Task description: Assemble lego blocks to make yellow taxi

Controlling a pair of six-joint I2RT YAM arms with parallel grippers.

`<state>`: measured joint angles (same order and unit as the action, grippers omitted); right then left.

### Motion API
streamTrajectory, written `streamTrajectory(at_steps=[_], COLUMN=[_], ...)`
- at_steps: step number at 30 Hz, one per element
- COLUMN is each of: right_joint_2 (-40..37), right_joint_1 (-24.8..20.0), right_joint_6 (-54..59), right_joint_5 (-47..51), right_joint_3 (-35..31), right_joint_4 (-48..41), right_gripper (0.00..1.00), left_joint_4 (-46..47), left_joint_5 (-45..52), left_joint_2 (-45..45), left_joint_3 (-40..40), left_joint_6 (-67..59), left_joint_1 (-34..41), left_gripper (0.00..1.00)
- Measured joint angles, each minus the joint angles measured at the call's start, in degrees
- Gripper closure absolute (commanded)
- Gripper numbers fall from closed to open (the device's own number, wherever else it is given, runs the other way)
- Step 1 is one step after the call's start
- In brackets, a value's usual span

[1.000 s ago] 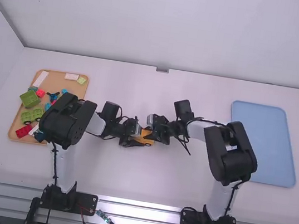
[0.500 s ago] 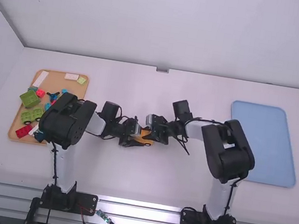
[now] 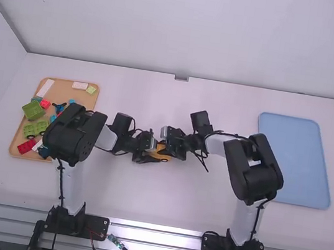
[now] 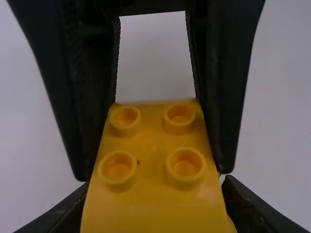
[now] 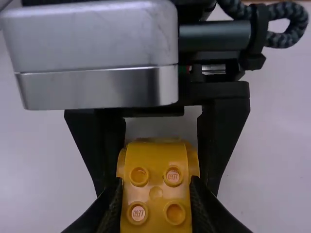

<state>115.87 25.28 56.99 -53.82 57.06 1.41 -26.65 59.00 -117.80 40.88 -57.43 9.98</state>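
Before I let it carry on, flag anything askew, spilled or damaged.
One slight oddity: in the high view, the boxy green plastic block overlaps the left rim of the rectangular tan tray, perhaps only an effect of its height. I see nothing spilled or broken.

High view: near-R part of tray [image 3: 65, 89] hid by L arm [image 3: 70, 139]; yellow block [image 3: 161, 157] part hid by L claw [image 3: 153, 154] & R claw [image 3: 166, 149]. Both wrist views: block cut off, btm edge.
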Motion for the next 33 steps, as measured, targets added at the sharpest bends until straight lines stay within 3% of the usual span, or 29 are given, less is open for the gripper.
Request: streamTrajectory(at_steps=[33], right_joint_2=[-1.2], right_joint_1=[2.2], right_joint_6=[0.0], right_joint_5=[6.4], right_joint_3=[1.2], right_joint_4=[-2.7], right_gripper=[1.0], left_joint_4=[0.0], left_joint_5=[-0.1], left_joint_2=[0.0], left_joint_3=[0.0], left_joint_6=[0.0], left_joint_1=[-0.4], left_gripper=[0.51])
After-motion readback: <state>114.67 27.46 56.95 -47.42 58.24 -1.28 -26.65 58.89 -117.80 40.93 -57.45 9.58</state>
